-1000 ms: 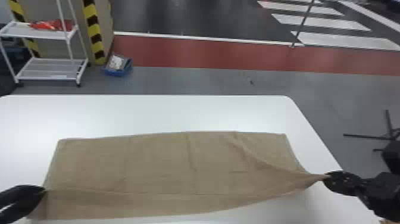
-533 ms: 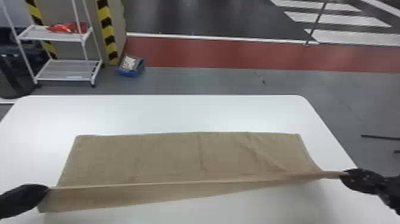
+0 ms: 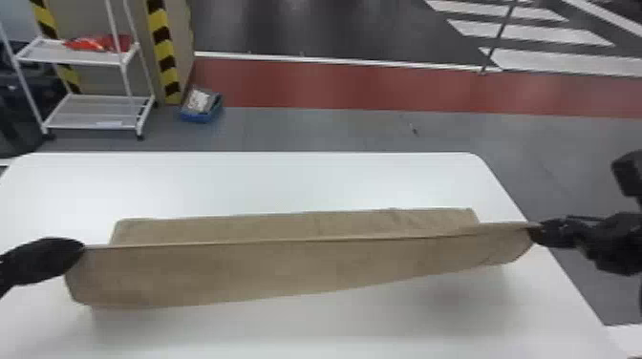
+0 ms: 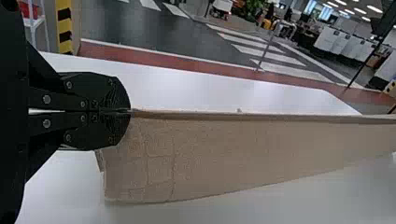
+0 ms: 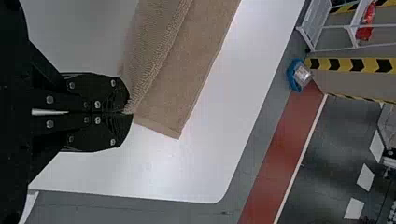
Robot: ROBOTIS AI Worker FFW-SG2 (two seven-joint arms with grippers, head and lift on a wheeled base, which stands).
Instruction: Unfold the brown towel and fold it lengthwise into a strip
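Towel (image 3: 286, 267) over table (image 3: 286, 186), blue bin (image 3: 197, 117) beyond with whitish contents (image 3: 197, 100)

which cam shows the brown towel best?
Head view: the brown towel end to end, held between left claw and right claw, plus the part lying behind. Left wrist view: pinched edge and hanging face, far end cut off. Right wrist view: pinched end and a flat corner, rest cut off.

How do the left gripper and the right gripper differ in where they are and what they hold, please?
The left gripper pinches the left end of the raised edge of the brown towel, while the right gripper pinches that edge's right end. The left gripper sits lower in the head view than the right gripper. Both are black and shut on the towel.
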